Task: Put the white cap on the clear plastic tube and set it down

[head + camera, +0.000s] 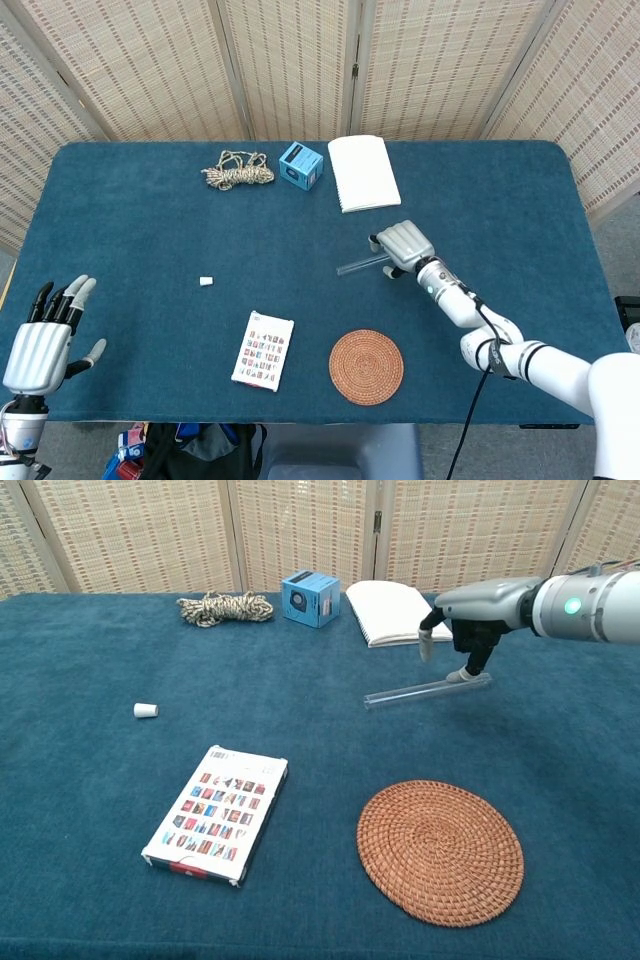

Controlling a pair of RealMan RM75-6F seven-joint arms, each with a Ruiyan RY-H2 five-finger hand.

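Over clear tube (pixel 427 690): right hand (pixel 476 611) fingers partly curled, fingertip touching, no grasp; left hand (pixel 40 345) spread, empty; labels unreadable.

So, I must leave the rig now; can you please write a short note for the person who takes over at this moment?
Right hand: over the right end of the clear plastic tube, fingers pointing down at it; the tube lies flat on the table and looks not yet gripped.
Left hand: open, holding nothing, at the near left table edge.
White cap: lies alone on the left part of the table, far from the tube.
Done: only the reach to the tube.
Left: grasp the tube, pick up the cap, fit it on, set the tube down.
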